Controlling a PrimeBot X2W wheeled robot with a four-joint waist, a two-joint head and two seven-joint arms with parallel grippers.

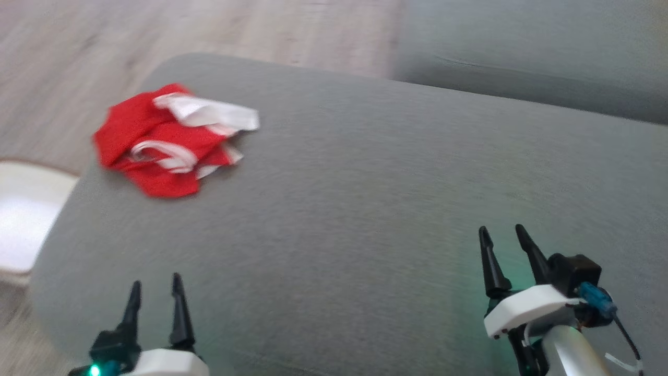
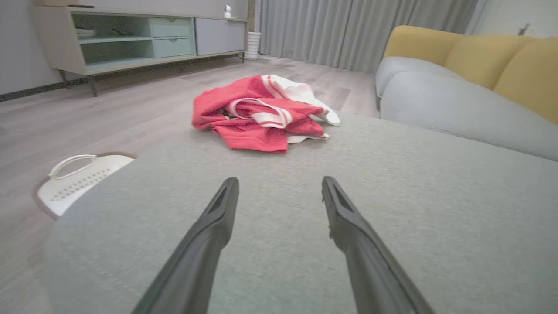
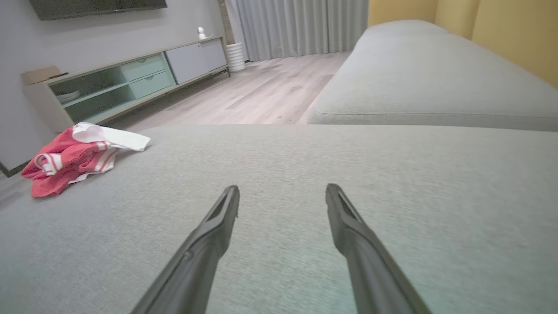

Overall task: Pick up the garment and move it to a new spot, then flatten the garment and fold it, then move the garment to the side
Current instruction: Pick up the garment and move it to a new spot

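Note:
A crumpled red garment (image 1: 162,141) with white stripes and a white part lies near the far left edge of a grey ottoman (image 1: 365,198). The left wrist view has the garment (image 2: 261,113) straight ahead of my fingers, some way off. From the right wrist the garment (image 3: 74,157) sits far to the left. My left gripper (image 1: 156,290) hovers open at the lower left, well short of the cloth, its gap (image 2: 279,183) holding nothing. My right gripper (image 1: 503,234) is open at the lower right, (image 3: 282,189) over bare cushion.
A white perforated basket (image 2: 74,179) stands on the wooden floor left of the ottoman. A grey sofa seat (image 1: 532,47) with yellow back cushions (image 2: 479,56) lies beyond on the right. A low sideboard (image 2: 130,39) lines the far wall.

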